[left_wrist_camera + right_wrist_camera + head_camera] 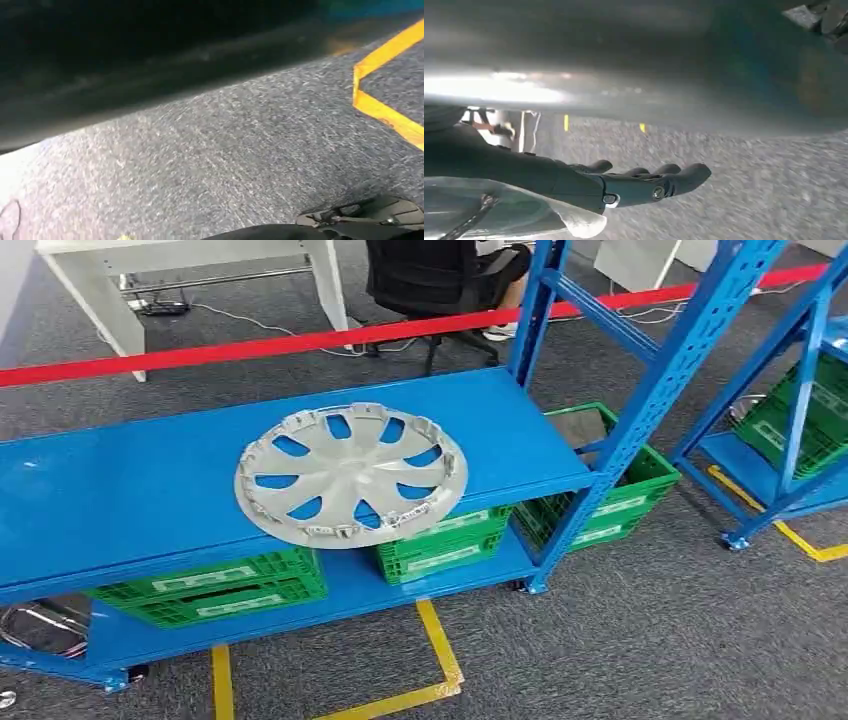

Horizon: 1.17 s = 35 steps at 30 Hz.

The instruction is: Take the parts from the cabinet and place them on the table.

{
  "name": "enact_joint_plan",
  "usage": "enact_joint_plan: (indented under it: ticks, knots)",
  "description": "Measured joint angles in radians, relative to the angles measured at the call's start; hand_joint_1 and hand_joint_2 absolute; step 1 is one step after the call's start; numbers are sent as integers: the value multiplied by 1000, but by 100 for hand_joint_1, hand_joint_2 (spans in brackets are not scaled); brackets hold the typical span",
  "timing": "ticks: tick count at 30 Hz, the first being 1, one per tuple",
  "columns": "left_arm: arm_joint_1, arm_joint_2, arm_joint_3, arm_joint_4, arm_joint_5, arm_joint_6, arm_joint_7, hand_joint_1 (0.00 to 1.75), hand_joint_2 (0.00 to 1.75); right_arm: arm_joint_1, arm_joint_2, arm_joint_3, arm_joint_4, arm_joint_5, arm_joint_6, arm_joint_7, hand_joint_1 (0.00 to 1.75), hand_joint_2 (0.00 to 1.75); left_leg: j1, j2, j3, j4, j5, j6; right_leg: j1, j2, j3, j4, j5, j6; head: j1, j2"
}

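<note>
A silver-grey wheel cover point(351, 475) with curved spokes lies flat on the upper blue shelf point(120, 490) of the cabinet, near its front edge and right of centre. In the right wrist view my right hand point(639, 182) hangs above grey carpet with its dark fingers stretched out straight and nothing in them. The left wrist view looks down at grey carpet and yellow floor tape point(385, 110).
Green crates point(215, 590) point(445, 540) point(600, 500) sit on the lower shelf and beside the blue upright point(640, 420). Behind the cabinet runs a red barrier tape point(300, 340), with a seated person point(440, 275) and a white table point(100, 280) beyond. A second blue rack point(790, 440) stands at right.
</note>
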Motion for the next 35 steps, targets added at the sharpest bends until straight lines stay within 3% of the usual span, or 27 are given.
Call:
enact_joint_plan:
  ticks: [1, 2, 5, 6, 7, 8, 10, 11, 12, 13, 15, 16, 17, 20, 21, 23, 24, 25, 26, 27, 28, 29, 31, 32, 33, 34, 35]
  knots:
    - [0, 0, 3, 0, 0, 0, 0, 0, 0, 0, 0, 0, 0, 0, 0, 1, 0, 0, 1, -10, -2, 4, -4, -7, -7, 56, 24, -56, 9, 2, 1, 0]
    - [-4, 1, 5, 0, 0, 1, 0, 0, 0, 1, 1, 0, 2, 0, 0, 1, 0, 0, -3, -25, -9, 17, -9, -15, -9, 76, 33, -76, -4, -3, 1, 0]
    - [2, 1, 7, 0, 0, 1, 0, 0, 0, 1, 2, 0, 1, -1, -2, 6, 0, 0, 5, -56, -18, 6, 2, -33, 1, 44, 42, -67, -2, -22, 1, 0]
    - [3, 5, 10, 0, 0, 2, 1, 0, 0, 1, 3, 1, 1, 0, -3, 5, 0, 0, 6, -62, -18, 11, -3, -39, -8, 28, 44, -75, 1, -31, 1, 0]
    - [4, 3, 10, 0, -2, 4, 1, 0, 0, -2, 3, 1, 1, 1, -3, 4, 0, 0, -2, 9, -25, 33, -17, -42, -6, 16, 47, -76, 0, -37, -4, 0]
    - [0, 3, 10, 0, -2, 5, 5, 0, 0, -1, 3, 1, 1, 1, -3, 2, 0, 0, -2, 47, -52, 85, -48, -46, -4, 0, 49, -76, -3, -43, -11, 0]
    - [-7, 3, 11, 0, -4, 10, 12, 0, 0, 4, 3, 1, 2, 2, -2, 1, 0, 0, 0, 75, -134, 249, -122, -51, 2, -38, 52, -76, -9, -51, -11, 0]
    - [-6, 3, 11, 0, -5, 13, 16, 0, 0, 5, 3, 1, 2, 2, -2, 0, 0, 0, 1, 77, -166, 312, -140, -52, 3, -55, 54, -76, -11, -52, -12, 0]
    - [-4, 3, 11, 0, -5, 15, 19, 0, 0, 6, 3, 1, 2, 2, -2, 0, 0, 0, 1, 77, -175, 327, -131, -52, 5, -71, 57, -76, -14, -52, -11, 0]
    - [0, 3, 12, 0, -5, 16, 19, 0, 0, 5, 3, 2, 2, 3, -2, 0, 0, 0, 1, 78, -157, 292, -99, -49, 6, -84, 61, -76, -17, -52, -12, 0]
    - [1, 3, 13, 0, -4, 16, 19, 0, 0, 2, 3, 2, 2, 4, -2, 0, 0, 0, -3, 98, -75, 126, -8, -34, 11, -108, 73, -76, -25, -51, -12, 0]
    - [0, 5, 13, 0, -4, 17, 19, 0, 0, 2, 6, 3, 2, 5, -2, 0, 0, 0, -13, 146, -35, 46, 19, -19, 11, -117, 76, -76, -30, -49, -12, 0]
    - [-3, 6, 13, 0, -4, 17, 19, 0, 0, 2, 8, 5, 2, 5, -2, 0, 0, 0, -29, 201, -24, 26, -4, -7, 20, -129, 73, -75, -38, -41, -11, 0]
    - [-3, 5, 14, 0, -4, 17, 19, 0, 0, -1, 11, 8, 2, 5, -2, 0, 0, 0, -30, 161, -30, 23, -4, -2, 19, -167, 95, -86, -43, -31, -13, 0]
    - [-2, 5, 14, 0, -3, 17, 19, 0, 0, -5, 11, 9, 2, 5, -2, 0, 0, 0, -25, 145, -21, 9, 1, 5, 24, -181, 107, -91, -46, -24, -14, 0]
    - [-1, 3, 15, 0, -1, 19, 19, 0, 0, -5, 11, 10, 2, 5, -2, -1, 0, 0, -12, 123, -9, -5, 11, 14, 17, -76, 81, -38, -85, -16, -7, 0]
    - [-5, 3, 15, 0, -2, 18, 19, 0, 0, -5, 11, 10, 2, 5, -2, -2, 0, 0, -11, 109, -12, -5, 12, 16, 15, -46, 47, 30, -116, -14, -4, 0]
    - [-7, 0, 15, 0, -2, 18, 19, 0, 0, -3, 11, 10, 2, 5, -2, -2, 0, 0, -11, 92, -12, -5, 10, 18, 12, -30, -6, 128, -156, -11, -4, 0]
    - [-7, -1, 15, 0, -2, 18, 19, 0, 0, -2, 11, 10, 2, 5, -2, -1, 0, 0, -11, 77, -12, -4, 10, 19, 12, -26, -49, 199, -177, -9, -4, 0]
    - [-6, -1, 15, 0, -2, 18, 19, 0, 0, 0, 11, 10, 2, 5, -2, -1, 0, 0, -10, 62, -11, -4, 9, 18, 12, -26, -76, 233, -175, -8, -3, 0]
    - [-5, -1, 15, 0, -1, 18, 20, 0, 0, 2, 11, 10, 2, 5, -2, 0, 0, 0, -9, 45, -8, -4, 8, 17, 11, -26, -81, 215, -141, -6, -5, 0]
    - [-3, -1, 15, 0, -1, 18, 20, 0, 0, 3, 11, 10, 2, 5, -2, 0, 0, 0, -7, 29, -5, -2, 5, 13, 9, -25, -60, 148, -85, -4, -4, 0]
    - [-4, -1, 16, 0, -1, 6, 20, 0, 0, 3, 11, 10, 2, 2, -2, -3, 0, 0, -4, 7, -2, 6, -3, 1, 0, 9, 9, -33, 20, 2, -3, 0]
    - [-6, 1, 16, 0, 0, 0, 22, 0, 175, 3, 12, 10, 3, -2, 3, -8, 0, 0, -10, 0, -5, 15, -8, -6, -2, 20, 17, -58, 5, 3, 0, 0]
    - [-5, 1, 17, 0, 0, -2, 24, 0, 175, -3, 13, 10, 5, -12, 10, -10, 0, 0, -11, -10, -12, 22, -11, -9, -2, 22, 17, -64, 6, -11, 4, 0]
    - [-1, 2, 18, 0, 0, -3, 29, 0, 175, -6, 13, 9, 5, -21, 17, -8, 0, 175, -13, -9, -14, 23, -12, 2, -5, 20, 24, -66, 11, -13, -1, 0]
    - [2, 3, 18, 0, 0, -6, 37, 0, 175, -5, 14, 7, 5, -33, 19, -7, 0, 175, -13, -9, -15, 23, -8, 13, -4, 21, 24, -66, 11, -14, -1, 0]
